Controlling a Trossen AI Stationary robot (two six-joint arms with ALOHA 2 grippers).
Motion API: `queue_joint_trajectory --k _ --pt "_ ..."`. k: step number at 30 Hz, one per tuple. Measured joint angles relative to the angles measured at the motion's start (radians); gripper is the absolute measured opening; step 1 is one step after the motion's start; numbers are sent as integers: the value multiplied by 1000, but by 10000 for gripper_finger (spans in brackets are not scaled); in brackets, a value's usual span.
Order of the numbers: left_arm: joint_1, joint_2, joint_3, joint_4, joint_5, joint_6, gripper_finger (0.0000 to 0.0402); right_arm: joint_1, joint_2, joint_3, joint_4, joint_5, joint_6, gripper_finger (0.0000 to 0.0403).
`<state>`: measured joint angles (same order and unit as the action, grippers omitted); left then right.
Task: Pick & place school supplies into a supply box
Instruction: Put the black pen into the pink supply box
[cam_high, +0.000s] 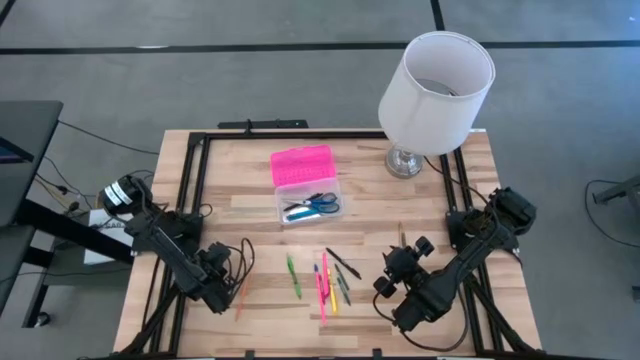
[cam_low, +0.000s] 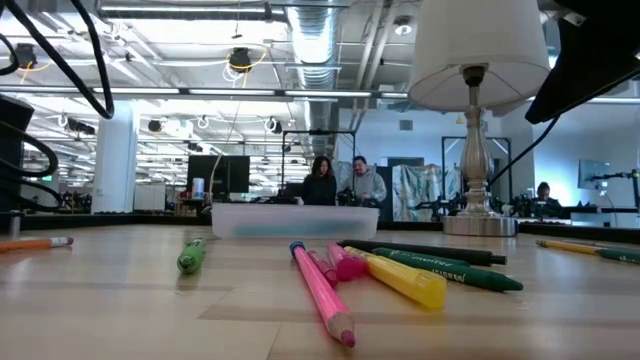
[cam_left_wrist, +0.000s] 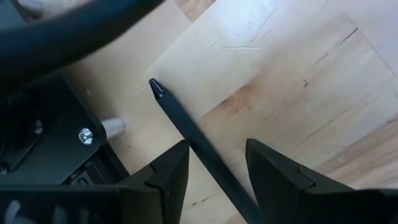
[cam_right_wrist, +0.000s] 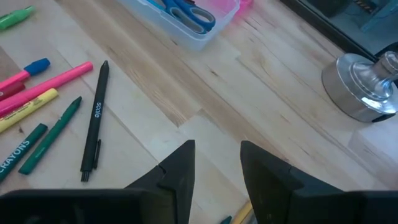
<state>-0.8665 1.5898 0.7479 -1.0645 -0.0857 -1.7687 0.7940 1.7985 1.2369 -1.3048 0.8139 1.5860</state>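
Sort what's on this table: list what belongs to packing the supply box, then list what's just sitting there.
Belongs to the job:
- supply box, pink lid open, blue scissors already inside
- pink pencil
- yellow highlighter
- green crayon
- green marker
- black pen
- orange pencil
- dark pencil

Just sitting there:
- white lamp, at the far right corner

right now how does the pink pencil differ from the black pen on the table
The pink pencil is hot pink with a sharpened tip; the black pen is dark, with printed lettering and a clip. The pink pencil lies bunched against a red crayon; the black pen lies at the cluster's edge toward the right hand. Both lie flat outside the supply box.
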Motion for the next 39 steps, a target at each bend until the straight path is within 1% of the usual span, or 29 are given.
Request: queue_joint_trajectory --k 4,10,13,28,33,36,39 --pt "-21 -1 -10 10 8 -54 155 0 0 0 0 0 0 122" --pt "-82 -7 -54 78 12 -204 155 0 0 0 0 0 0 122" --pt "-100 -7 -56 83 11 -261 155 0 0 0 0 0 0 122" --pt "-105 0 -41 113 6 -259 155 0 0 0 8 -1 -24 122" --pt "-105 -1 -36 125 29 -258 155 0 0 0 8 -1 -24 122" --pt "-105 -1 -35 132 36 -259 145 0 0 0 8 -1 -24 122" --pt "-105 -1 -35 146 36 -255 122 0 0 0 7 -1 -26 122"
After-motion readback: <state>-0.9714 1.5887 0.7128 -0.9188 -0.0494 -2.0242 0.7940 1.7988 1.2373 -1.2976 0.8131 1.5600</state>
